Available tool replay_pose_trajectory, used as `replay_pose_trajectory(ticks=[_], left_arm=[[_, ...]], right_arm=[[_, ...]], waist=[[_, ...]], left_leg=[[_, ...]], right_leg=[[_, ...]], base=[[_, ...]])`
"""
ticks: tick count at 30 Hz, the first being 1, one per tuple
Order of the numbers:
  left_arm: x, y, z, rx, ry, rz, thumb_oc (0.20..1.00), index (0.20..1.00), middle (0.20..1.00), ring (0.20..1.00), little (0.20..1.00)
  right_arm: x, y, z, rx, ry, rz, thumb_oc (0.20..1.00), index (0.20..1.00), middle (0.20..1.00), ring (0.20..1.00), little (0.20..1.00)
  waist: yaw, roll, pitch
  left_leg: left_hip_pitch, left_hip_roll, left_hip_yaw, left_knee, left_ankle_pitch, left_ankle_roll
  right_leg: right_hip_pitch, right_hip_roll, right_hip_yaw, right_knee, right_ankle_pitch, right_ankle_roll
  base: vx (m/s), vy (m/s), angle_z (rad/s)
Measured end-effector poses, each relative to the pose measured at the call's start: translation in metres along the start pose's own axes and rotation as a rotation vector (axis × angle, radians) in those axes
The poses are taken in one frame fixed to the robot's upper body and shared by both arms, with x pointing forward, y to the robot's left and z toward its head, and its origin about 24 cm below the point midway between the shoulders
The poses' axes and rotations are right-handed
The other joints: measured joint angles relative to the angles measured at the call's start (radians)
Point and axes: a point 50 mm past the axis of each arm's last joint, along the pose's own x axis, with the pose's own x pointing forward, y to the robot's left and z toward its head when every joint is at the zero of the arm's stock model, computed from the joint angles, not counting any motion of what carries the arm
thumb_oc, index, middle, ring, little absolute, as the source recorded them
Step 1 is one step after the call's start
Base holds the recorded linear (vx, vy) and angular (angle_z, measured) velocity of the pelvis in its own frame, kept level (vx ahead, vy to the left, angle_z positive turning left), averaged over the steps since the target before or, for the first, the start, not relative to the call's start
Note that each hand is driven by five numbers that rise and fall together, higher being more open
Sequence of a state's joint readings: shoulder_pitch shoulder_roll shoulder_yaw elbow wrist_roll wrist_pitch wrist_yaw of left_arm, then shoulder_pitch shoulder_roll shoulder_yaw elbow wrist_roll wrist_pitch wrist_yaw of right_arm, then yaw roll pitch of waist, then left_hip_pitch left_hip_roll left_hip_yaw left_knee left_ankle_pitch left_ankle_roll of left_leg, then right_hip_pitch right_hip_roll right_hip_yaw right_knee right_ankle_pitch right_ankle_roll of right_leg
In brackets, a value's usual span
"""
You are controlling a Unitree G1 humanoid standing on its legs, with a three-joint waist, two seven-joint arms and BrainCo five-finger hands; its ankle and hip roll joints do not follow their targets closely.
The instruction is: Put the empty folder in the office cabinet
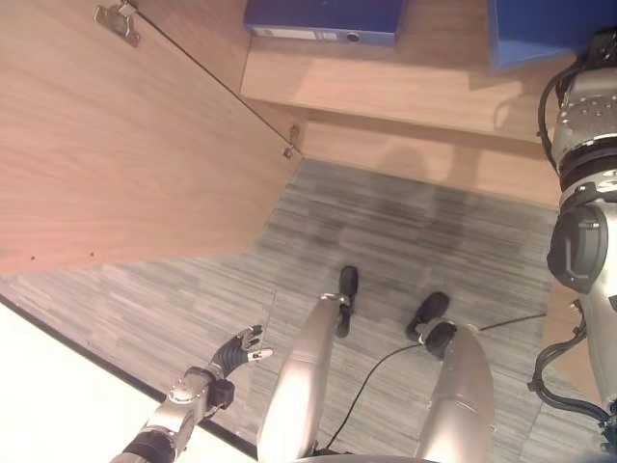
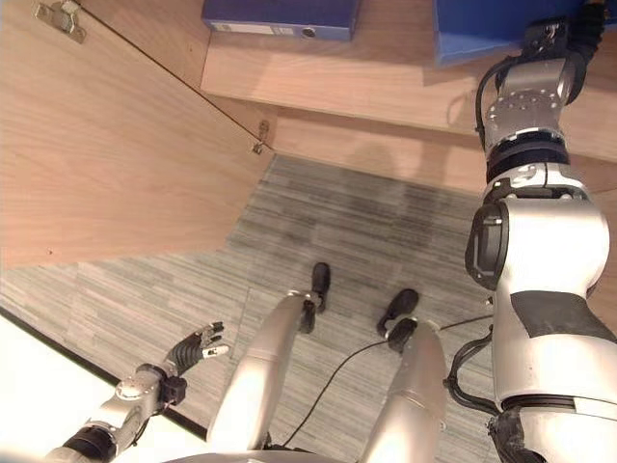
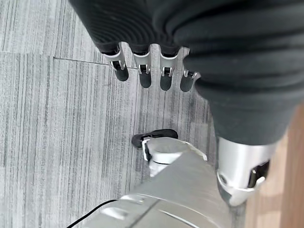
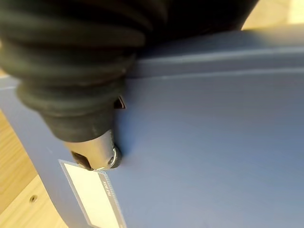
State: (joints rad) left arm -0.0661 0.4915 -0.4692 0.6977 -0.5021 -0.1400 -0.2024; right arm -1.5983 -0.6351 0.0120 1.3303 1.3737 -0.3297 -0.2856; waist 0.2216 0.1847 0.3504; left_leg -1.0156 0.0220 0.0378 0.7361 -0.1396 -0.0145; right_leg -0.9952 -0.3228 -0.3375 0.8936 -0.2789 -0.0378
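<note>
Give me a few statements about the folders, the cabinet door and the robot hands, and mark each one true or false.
1. The left robot hand hangs over the carpet holding nothing. True.
2. A blue folder lies flat on the cabinet shelf. True.
3. The cabinet door is closed. False: it stands open.
4. The right robot hand holds a red folder. False: it is against a second blue folder.
5. The carpet is plain green. False: it is striped grey.
</note>
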Motion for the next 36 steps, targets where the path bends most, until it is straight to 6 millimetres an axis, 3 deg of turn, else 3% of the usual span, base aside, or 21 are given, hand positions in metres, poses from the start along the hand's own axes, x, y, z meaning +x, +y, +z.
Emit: replay_pose_trajectory(ticks=[3, 10, 14, 21, 25, 27, 30, 31, 32, 33, 34, 36], left_arm=[[0.000, -0.001, 0.003, 0.002, -0.011, 0.006, 1.000, 1.000, 1.000, 1.000, 1.000], [-0.001, 0.002, 0.008, 0.020, -0.033, 0.005, 1.000, 1.000, 1.000, 1.000, 1.000], [-0.002, 0.004, 0.007, 0.034, -0.021, 0.008, 1.000, 1.000, 1.000, 1.000, 1.000], [-0.003, 0.005, 0.003, 0.030, -0.008, 0.014, 1.000, 1.000, 1.000, 1.000, 1.000], [-0.003, 0.006, -0.002, 0.023, 0.014, 0.025, 1.000, 1.000, 1.000, 1.000, 1.000], [-0.004, 0.007, -0.002, 0.025, 0.015, 0.029, 1.000, 1.000, 1.000, 1.000, 1.000], [-0.003, 0.005, -0.005, 0.035, 0.032, 0.020, 1.000, 1.000, 1.000, 1.000, 1.000], [-0.003, 0.003, -0.010, 0.042, 0.059, 0.009, 1.000, 1.000, 1.000, 1.000, 1.000], [-0.003, 0.002, -0.012, 0.037, 0.066, 0.011, 1.000, 1.000, 1.000, 1.000, 1.000], [0.001, 0.000, -0.013, 0.025, 0.075, 0.017, 1.000, 1.000, 1.000, 1.000, 1.000], [0.003, 0.001, -0.015, 0.031, 0.094, 0.025, 1.000, 1.000, 1.000, 1.000, 1.000], [0.000, 0.002, -0.022, 0.018, 0.117, 0.039, 1.000, 1.000, 1.000, 1.000, 1.000]], right_arm=[[0.003, 0.002, 0.015, 0.002, -0.044, -0.007, 0.200, 0.200, 0.200, 0.200, 0.200], [0.003, 0.003, 0.019, 0.025, -0.062, -0.027, 0.200, 0.200, 0.200, 0.200, 0.200], [0.003, 0.000, 0.019, 0.030, -0.086, -0.037, 0.200, 0.200, 0.200, 0.200, 0.200], [-0.002, -0.013, -0.002, 0.006, -0.041, -0.037, 0.200, 0.200, 0.200, 0.200, 0.200], [-0.005, -0.051, -0.023, -0.040, 0.007, -0.115, 0.200, 0.200, 0.200, 0.200, 0.200], [-0.008, -0.066, -0.031, -0.057, 0.028, -0.143, 0.200, 0.200, 0.200, 0.200, 0.200], [-0.010, -0.073, -0.037, -0.055, 0.046, -0.175, 0.200, 0.200, 0.200, 0.200, 0.200], [-0.012, -0.072, -0.044, -0.055, 0.061, -0.171, 0.200, 0.200, 0.200, 0.200, 0.200], [-0.014, -0.070, -0.047, -0.051, 0.068, -0.165, 0.200, 0.200, 0.200, 0.200, 0.200], [-0.016, -0.066, -0.050, -0.052, 0.056, -0.141, 0.200, 0.200, 0.200, 0.200, 0.200], [-0.019, -0.055, -0.053, -0.019, 0.063, -0.102, 0.200, 0.200, 0.200, 0.200, 0.200], [-0.023, -0.058, -0.062, -0.017, 0.088, -0.109, 0.200, 0.200, 0.200, 0.200, 0.200]], waist=[[0.010, 0.000, -0.001], [0.005, -0.005, -0.054], [0.005, -0.004, -0.069], [0.002, -0.005, -0.076], [0.003, -0.007, -0.076], [0.000, -0.010, -0.077], [0.005, -0.028, -0.066], [0.003, -0.050, -0.051], [0.001, -0.056, -0.047], [0.006, -0.050, -0.044], [0.035, -0.059, 0.005], [0.078, -0.057, 0.012]], left_leg=[[-0.025, -0.002, -0.010, 0.016, 0.000, 0.000], [-0.026, -0.009, -0.010, -0.002, 0.001, -0.002], [0.043, -0.009, -0.004, -0.070, 0.014, -0.006], [0.177, -0.006, 0.010, -0.217, 0.058, -0.014], [0.254, 0.012, 0.005, -0.267, 0.067, -0.026], [0.273, 0.022, -0.004, -0.273, 0.085, -0.053], [0.253, 0.039, -0.035, -0.222, 0.118, -0.061], [0.240, 0.038, -0.050, -0.207, 0.118, -0.064], [0.239, 0.038, -0.052, -0.240, 0.119, -0.070], [0.230, 0.037, -0.060, -0.453, 0.114, -0.083], [0.242, 0.037, -0.073, -0.722, 0.173, -0.092], [0.260, 0.068, -0.069, -0.768, 0.185, -0.091]], right_leg=[[-0.018, -0.004, -0.005, 0.017, -0.004, -0.001], [-0.018, -0.008, -0.010, 0.001, 0.000, -0.001], [0.041, 0.007, -0.013, -0.064, 0.017, 0.005], [0.139, 0.041, -0.005, -0.175, 0.047, 0.012], [0.215, 0.075, -0.004, -0.226, 0.052, 0.009], [0.233, 0.100, -0.002, -0.230, 0.046, 0.009], [0.255, 0.115, -0.008, -0.239, 0.035, -0.020], [0.267, 0.117, -0.005, -0.247, 0.032, -0.027], [0.277, 0.128, -0.005, -0.267, 0.028, -0.016], [0.309, 0.183, -0.005, -0.361, 0.069, 0.004], [0.366, 0.229, -0.003, -0.422, 0.082, -0.022], [0.402, 0.260, 0.004, -0.431, 0.087, -0.040]], base=[[0.05, -0.013, 0.09], [0.05, -0.021, 0.03], [0.01, -0.017, -0.05], [0.00, -0.040, -0.06], [-0.04, -0.139, -0.07], [-0.09, -0.162, 0.02], [0.05, -0.011, 0.02], [0.26, 0.231, -0.10], [0.21, 0.221, -0.11], [0.27, 0.195, -0.44], [0.12, 0.032, -0.75], [0.12, 0.081, -0.84]])
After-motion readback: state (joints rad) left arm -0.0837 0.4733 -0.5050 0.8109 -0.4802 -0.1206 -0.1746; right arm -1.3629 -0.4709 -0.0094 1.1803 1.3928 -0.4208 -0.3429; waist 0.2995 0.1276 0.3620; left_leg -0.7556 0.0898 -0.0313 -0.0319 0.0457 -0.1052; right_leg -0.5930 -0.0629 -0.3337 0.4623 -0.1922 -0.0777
